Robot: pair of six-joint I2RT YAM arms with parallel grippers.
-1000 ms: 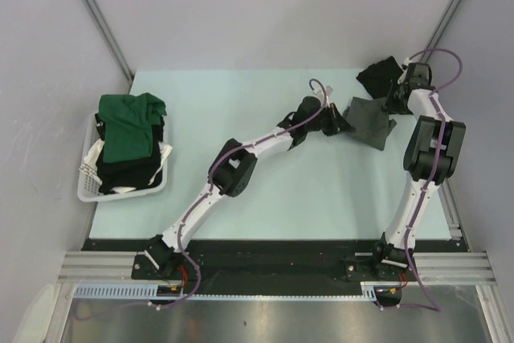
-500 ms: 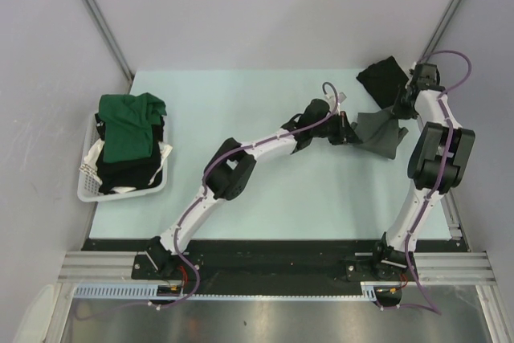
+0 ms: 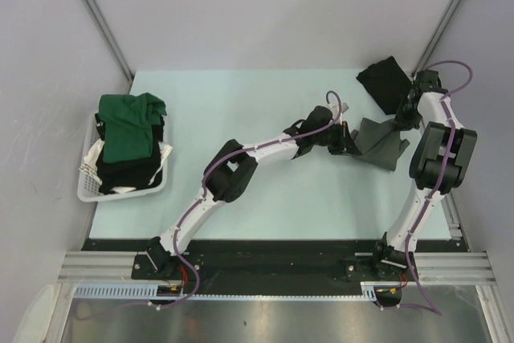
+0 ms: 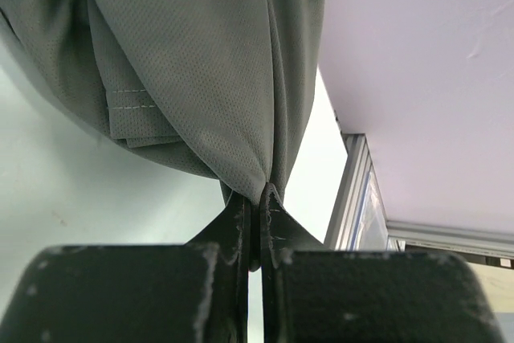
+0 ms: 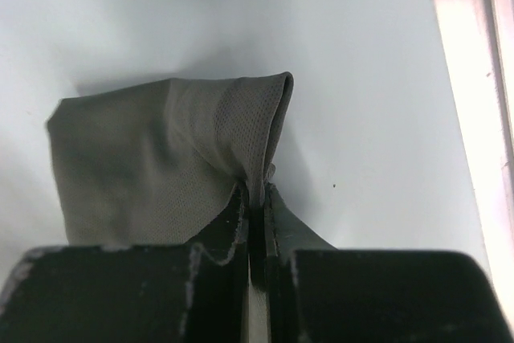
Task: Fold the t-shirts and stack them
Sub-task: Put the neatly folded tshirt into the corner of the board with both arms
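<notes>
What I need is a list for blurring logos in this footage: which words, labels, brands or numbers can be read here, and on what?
No text can be read in any view.
grey t-shirt: plain cloth, no print or tag showing.
black t-shirt and green t-shirt: plain.
white basket: no label visible.
left arm and right arm: no legible marking.

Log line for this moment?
left fingers: shut on grey t-shirt | right fingers: shut on grey t-shirt | black t-shirt: far right | green t-shirt: in basket
</notes>
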